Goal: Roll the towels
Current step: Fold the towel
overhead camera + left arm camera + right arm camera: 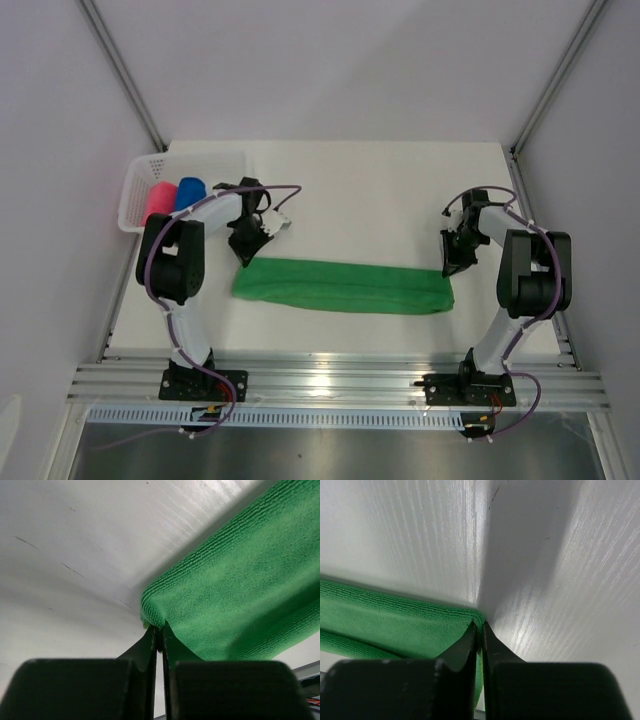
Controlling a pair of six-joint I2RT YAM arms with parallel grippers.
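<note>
The green towel (340, 287) lies folded into a long strip across the middle of the table. At its far left corner, my left gripper (243, 255) is shut on the cloth. The left wrist view shows the fingertips (159, 626) pinching that green corner (240, 590). My right gripper (450, 268) is shut on the far right corner. Its tips (481, 625) pinch the towel's edge (395, 622), and green shows between the fingers. The pink-red towel (158, 200) and the blue towel (189, 192) sit rolled side by side in the basket.
A white mesh basket (150, 165) stands at the table's back left, just beyond my left arm. Grey walls close in on both sides. An aluminium rail (330, 380) runs along the near edge, where both arm bases sit.
</note>
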